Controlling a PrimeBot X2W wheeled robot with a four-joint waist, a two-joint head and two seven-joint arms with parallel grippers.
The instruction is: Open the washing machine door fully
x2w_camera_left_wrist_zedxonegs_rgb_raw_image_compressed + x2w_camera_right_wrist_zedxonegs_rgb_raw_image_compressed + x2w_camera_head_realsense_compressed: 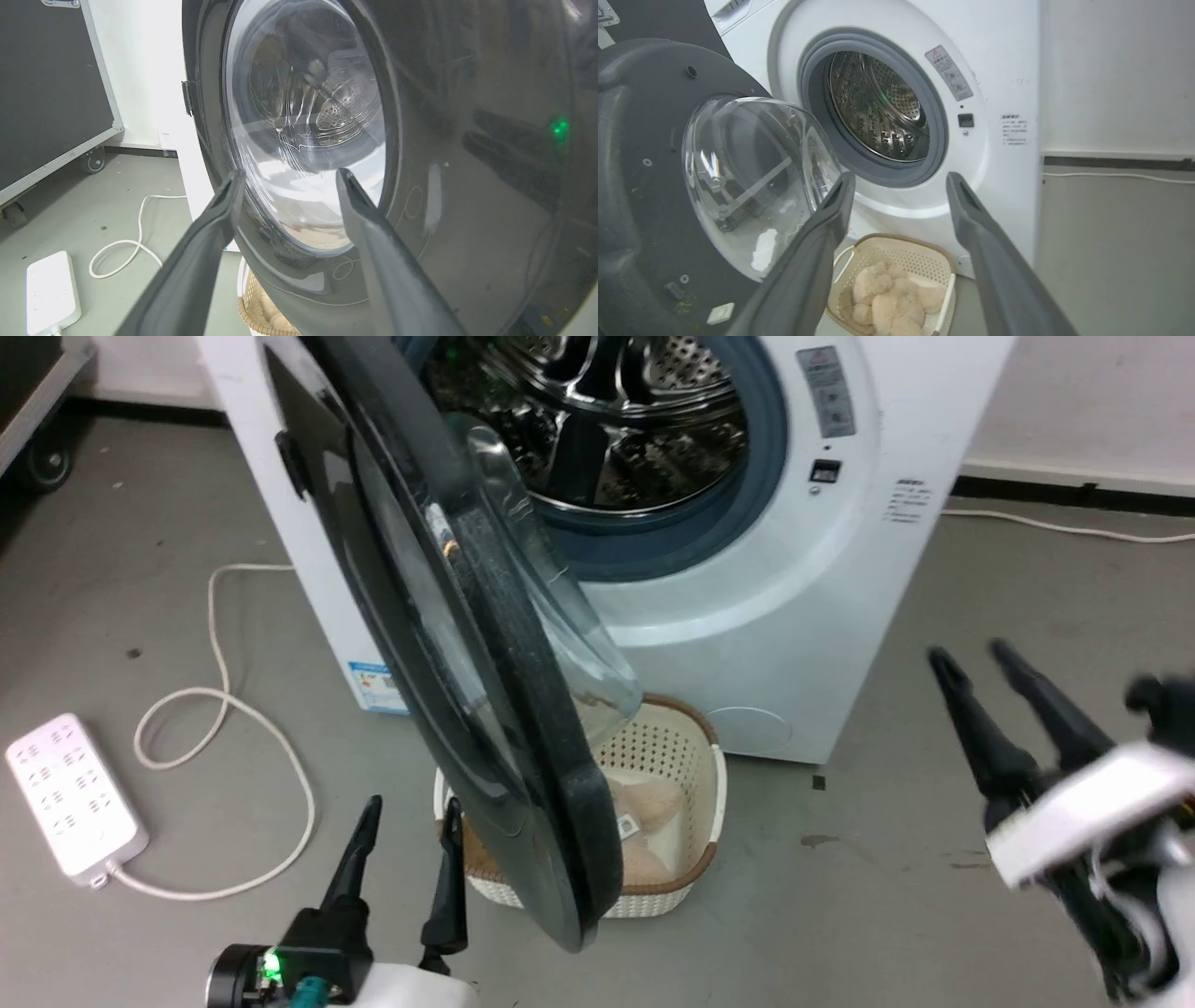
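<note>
The round glossy black washing machine door (485,663) stands swung out about halfway from the white washing machine (822,579), its clear glass bowl (752,182) facing the steel drum (878,107). My left gripper (411,821) is open at the lower left, just outside the door's black outer face (467,186), fingers near its lower rim; I cannot tell whether they touch it. My right gripper (971,663) hangs open at the right, apart from the machine, nothing between its fingers. Its wrist view looks past the door's inner side (640,196) toward the grey gasket (934,140).
A cream basket (695,747) with a beige plush toy (887,303) sits on the floor under the door. A white power strip (75,793) and looping cable (224,700) lie at the left. A black wheeled case (46,93) stands far left. Grey floor (934,821) spreads right.
</note>
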